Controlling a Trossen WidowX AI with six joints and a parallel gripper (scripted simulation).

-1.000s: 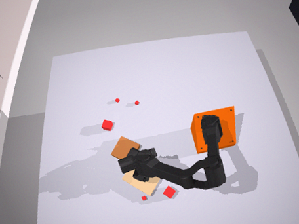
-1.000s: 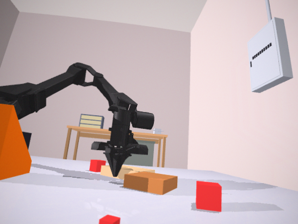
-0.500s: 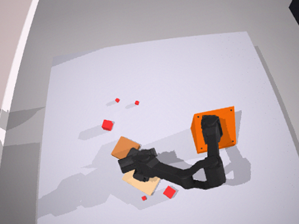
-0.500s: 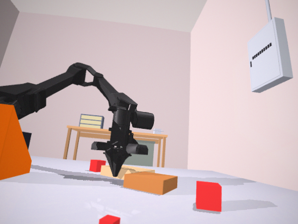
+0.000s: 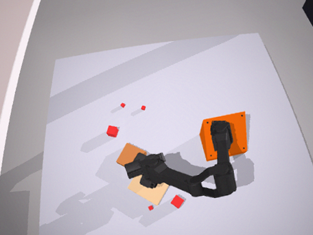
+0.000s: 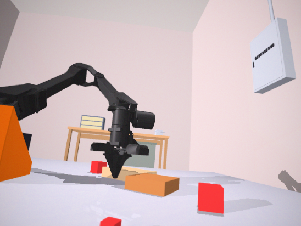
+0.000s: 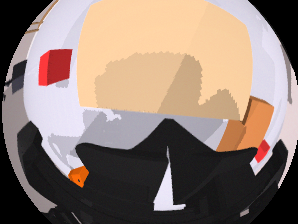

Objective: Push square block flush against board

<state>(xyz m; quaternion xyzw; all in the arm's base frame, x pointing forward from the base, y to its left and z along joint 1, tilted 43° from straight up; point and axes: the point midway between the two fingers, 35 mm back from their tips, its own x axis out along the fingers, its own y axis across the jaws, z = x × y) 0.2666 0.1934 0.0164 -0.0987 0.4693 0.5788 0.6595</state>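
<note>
Your gripper (image 6: 115, 175) points straight down, fingers pressed together on nothing, tip low at the square block (image 6: 119, 172). The board (image 6: 151, 184) lies just beside the tip; whether block and board touch is unclear.
</note>
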